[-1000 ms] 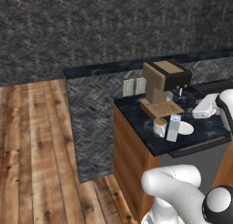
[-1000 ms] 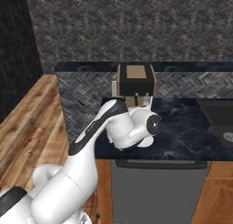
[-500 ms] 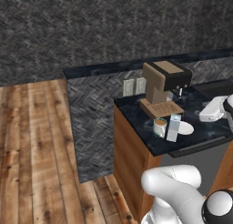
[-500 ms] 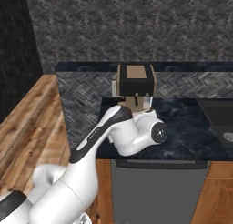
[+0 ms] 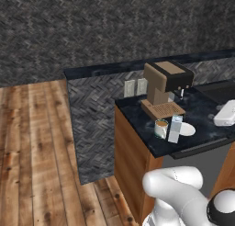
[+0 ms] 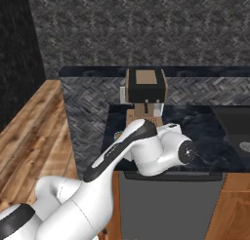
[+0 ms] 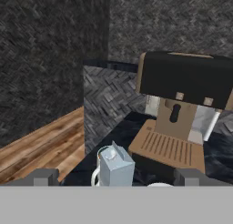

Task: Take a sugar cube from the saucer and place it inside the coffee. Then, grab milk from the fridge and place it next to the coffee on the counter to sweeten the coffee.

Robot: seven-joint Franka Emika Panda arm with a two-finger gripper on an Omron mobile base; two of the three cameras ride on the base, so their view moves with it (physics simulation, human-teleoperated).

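Your gripper (image 7: 116,180) stands wide with nothing between its tips, and it looks over the milk (image 7: 116,167) from the counter's right side. The carton is upright between the two dark tips in the hand view, near the counter's (image 5: 137,111) front edge, with the coffee (image 5: 161,128) just beside it on the side of the counter's left end and the saucer (image 5: 187,129) just beside it on the other. All three sit in front of the coffee machine (image 5: 166,87), close to the front left corner.

The main risk is a knock. The milk is tall and light, and it stands a short way from the front edge; a tip or the wrist brushing its gabled top could tip it against the mug or send it off the counter onto the wooden floor (image 5: 36,142). The mug is full of light-brown liquid, so any push through the carton could spill it.

The arm's (image 6: 146,149) elbow covers the mug and saucer in the right base view, so you cannot judge clearance there. Whether a sugar cube is left on the saucer is probably too small to tell; check before you call the job done.
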